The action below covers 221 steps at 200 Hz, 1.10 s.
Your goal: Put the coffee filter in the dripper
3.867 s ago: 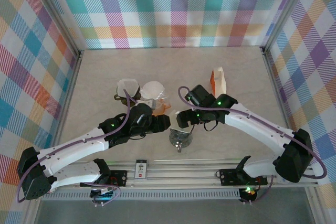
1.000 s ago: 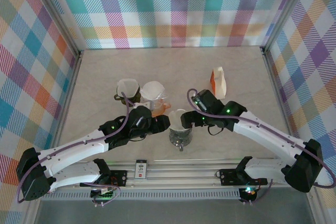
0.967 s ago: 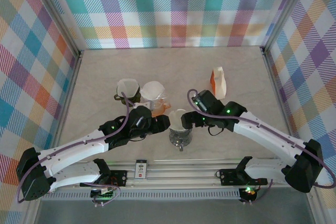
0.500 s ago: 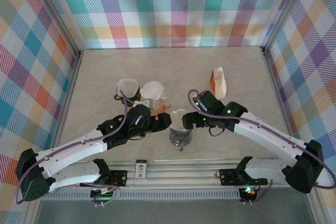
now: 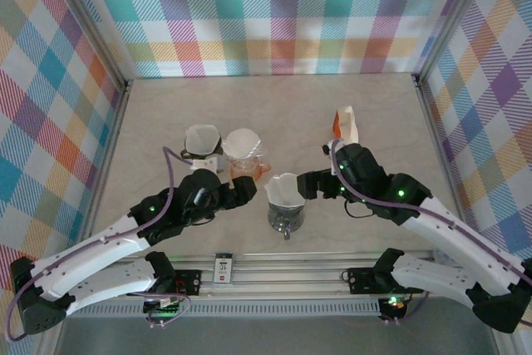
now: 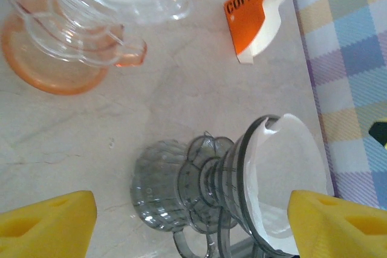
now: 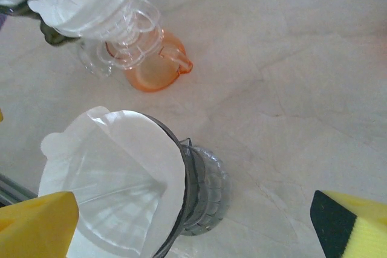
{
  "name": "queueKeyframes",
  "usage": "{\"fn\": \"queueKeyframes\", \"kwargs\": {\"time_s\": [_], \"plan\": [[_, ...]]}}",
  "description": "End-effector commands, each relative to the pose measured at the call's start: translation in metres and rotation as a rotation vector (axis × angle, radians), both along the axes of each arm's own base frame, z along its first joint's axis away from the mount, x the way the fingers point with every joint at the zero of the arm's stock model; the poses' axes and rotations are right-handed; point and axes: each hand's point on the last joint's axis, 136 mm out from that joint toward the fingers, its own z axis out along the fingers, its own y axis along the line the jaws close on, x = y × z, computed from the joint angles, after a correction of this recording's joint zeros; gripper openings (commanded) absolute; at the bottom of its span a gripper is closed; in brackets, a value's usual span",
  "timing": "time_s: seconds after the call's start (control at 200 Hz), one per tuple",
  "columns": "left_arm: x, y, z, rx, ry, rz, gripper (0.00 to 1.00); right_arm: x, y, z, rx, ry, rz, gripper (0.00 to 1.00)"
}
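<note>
The white paper coffee filter (image 5: pixel 283 191) sits opened in the smoky grey glass dripper (image 5: pixel 285 215) near the front middle of the table. The filter's (image 7: pixel 115 176) rim sticks up a little above the dripper's (image 7: pixel 208 188) lip. My left gripper (image 5: pixel 246 191) hangs just left of the dripper, open, with nothing between its yellow fingertips (image 6: pixel 45 222). The dripper (image 6: pixel 175 188) and filter (image 6: pixel 284 173) lie between and beyond them, untouched. My right gripper (image 5: pixel 309 184) hangs just right of the dripper, open and empty, its yellow fingertips (image 7: pixel 36 225) apart from the filter.
Behind the left gripper stand a clear dripper on an orange base (image 5: pixel 243 151) and a dark green one (image 5: pixel 202 140), each with a filter in it. An orange and white coffee packet (image 5: pixel 345 126) stands at the back right. Plaid walls close in the table.
Both grippers have drawn back from the dripper, left one to the left, right one to the right. The left gripper has opened wider. The filter stays in the dripper.
</note>
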Motion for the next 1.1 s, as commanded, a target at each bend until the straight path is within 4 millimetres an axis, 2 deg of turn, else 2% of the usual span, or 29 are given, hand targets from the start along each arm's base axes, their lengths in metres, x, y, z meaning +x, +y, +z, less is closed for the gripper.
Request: {"fn": "queueKeyframes", "kwargs": {"time_s": [0.0, 0.05, 0.14, 0.25, 0.37, 0.51, 0.635, 0.785, 0.87, 0.91, 1.02, 1.1], "plan": [[0.007, 0.04, 0.018, 0.057, -0.055, 0.113, 0.81, 0.003, -0.01, -0.008, -0.023, -0.019, -0.047, 0.99], [0.008, 0.054, 0.021, 0.066, -0.058, 0.147, 0.77, 0.004, -0.018, -0.015, -0.057, -0.008, -0.079, 0.99], [0.011, 0.077, 0.027, 0.081, -0.055, 0.203, 0.65, 0.005, -0.034, -0.027, -0.117, 0.017, -0.151, 0.98], [0.016, 0.107, 0.032, 0.092, -0.047, 0.301, 0.54, 0.004, -0.041, -0.034, -0.115, 0.027, -0.171, 0.98], [0.024, 0.127, 0.043, 0.065, -0.064, 0.378, 0.45, 0.003, -0.045, -0.034, -0.094, 0.025, -0.177, 0.98], [0.045, 0.149, 0.03, 0.059, -0.021, 0.475, 0.38, 0.0, -0.046, -0.035, -0.083, 0.03, -0.175, 0.98], [0.067, 0.169, 0.017, -0.002, 0.001, 0.563, 0.38, -0.003, -0.046, -0.037, -0.069, 0.034, -0.169, 0.98], [0.098, 0.203, -0.001, -0.122, 0.024, 0.698, 0.39, -0.008, -0.049, -0.038, -0.058, 0.037, -0.168, 0.98], [0.111, 0.222, -0.014, -0.196, 0.038, 0.766, 0.43, -0.011, -0.051, -0.035, -0.043, 0.029, -0.169, 0.98], [0.121, 0.229, -0.013, -0.23, 0.009, 0.78, 0.47, -0.012, -0.053, -0.033, -0.036, 0.024, -0.169, 0.98], [0.145, 0.232, -0.035, -0.286, 0.031, 0.763, 0.6, -0.014, -0.053, -0.031, -0.022, 0.019, -0.163, 0.98], [0.165, 0.228, -0.055, -0.328, 0.074, 0.724, 0.61, -0.014, -0.051, -0.028, -0.017, 0.019, -0.153, 0.98]]}}
